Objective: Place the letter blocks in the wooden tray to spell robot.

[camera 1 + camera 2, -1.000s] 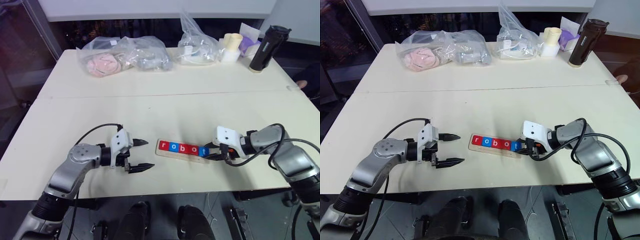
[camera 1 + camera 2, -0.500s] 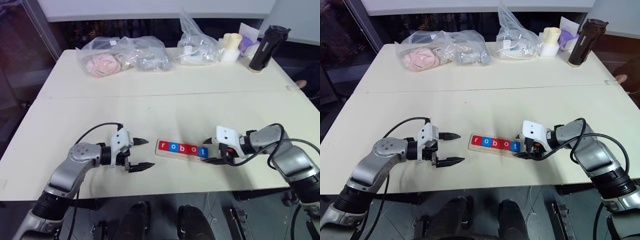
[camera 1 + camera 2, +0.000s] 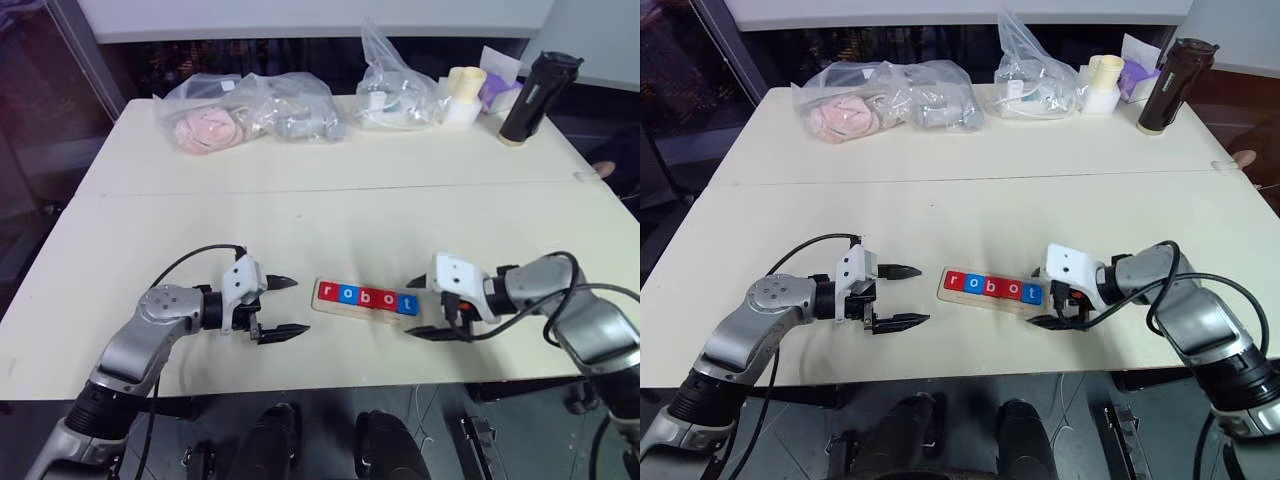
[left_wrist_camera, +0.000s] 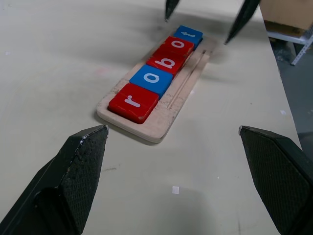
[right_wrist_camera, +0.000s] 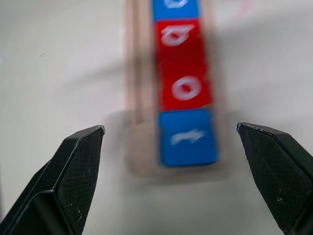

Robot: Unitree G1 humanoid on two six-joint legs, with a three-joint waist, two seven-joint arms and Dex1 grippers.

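The right gripper (image 3: pixel 418 307), which a second ago was pinching the blue t block at the tray's end, is now sitting with its two black fingers spread wide and drawn slightly back from the tray, holding nothing. The wooden tray (image 3: pixel 345 310) is lying near the front edge of the cream table (image 3: pixel 330 210), between the two grippers. The five letter blocks (image 3: pixel 367 298) are sitting in it in one touching row, reading r, o, b, o, t from the robot's left: red, blue, red, red, blue. In the right wrist view the blue t block (image 5: pixel 188 137) is resting at the tray's near end, between that gripper's open fingertips but not touching them. The left gripper (image 3: pixel 283 308) is hovering just beside the tray's r end, its fingers also spread apart and empty. Along the far edge of the table, clear plastic bags (image 3: pixel 250 108), a pale cup (image 3: pixel 463 94) and a dark bottle (image 3: pixel 530 96) are standing well apart from the tray.
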